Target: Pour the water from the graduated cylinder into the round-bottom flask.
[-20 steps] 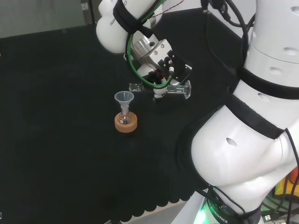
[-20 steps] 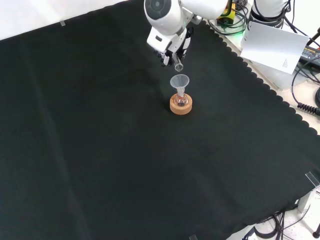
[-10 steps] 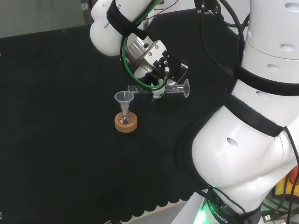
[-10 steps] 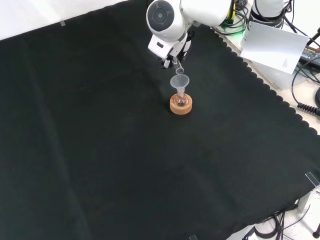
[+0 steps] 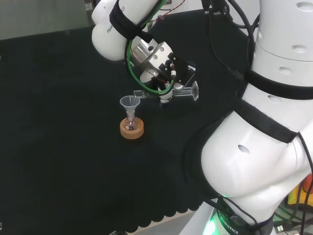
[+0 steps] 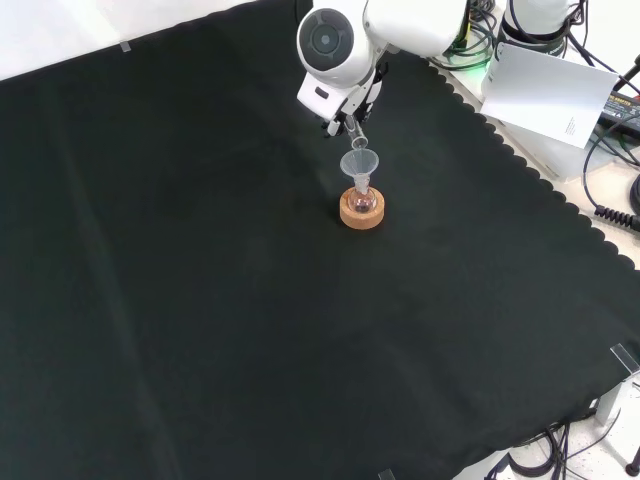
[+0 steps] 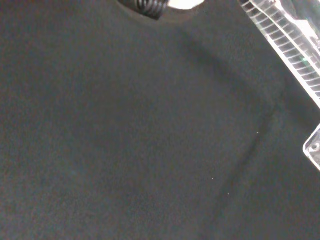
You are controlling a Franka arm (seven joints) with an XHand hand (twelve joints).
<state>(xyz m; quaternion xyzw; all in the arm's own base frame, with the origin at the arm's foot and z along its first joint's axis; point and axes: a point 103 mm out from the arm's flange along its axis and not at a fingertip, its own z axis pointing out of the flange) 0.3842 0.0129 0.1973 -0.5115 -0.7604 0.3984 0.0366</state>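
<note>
The hand [image 5: 168, 81] is clamped on the graduated cylinder [image 5: 168, 92], held nearly level. Its mouth sits just above the funnel [image 5: 129, 103] in the round-bottom flask [image 5: 130, 122], which rests on a cork ring [image 5: 132, 129].

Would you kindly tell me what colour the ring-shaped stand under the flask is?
The stand is a light cork brown, showing best in the front view.

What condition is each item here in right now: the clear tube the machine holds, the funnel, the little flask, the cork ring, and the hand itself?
Clear graduated cylinder: held in the hand, tipped near horizontal, mouth beside the funnel's rim.
Clear plastic funnel: upright, stem in the flask's neck.
Small round-bottom glass flask: upright on its stand; contents too small to judge.
Round cork ring stand: flat on the black cloth, under the flask.
Black and white hand: curled round the cylinder.
</note>
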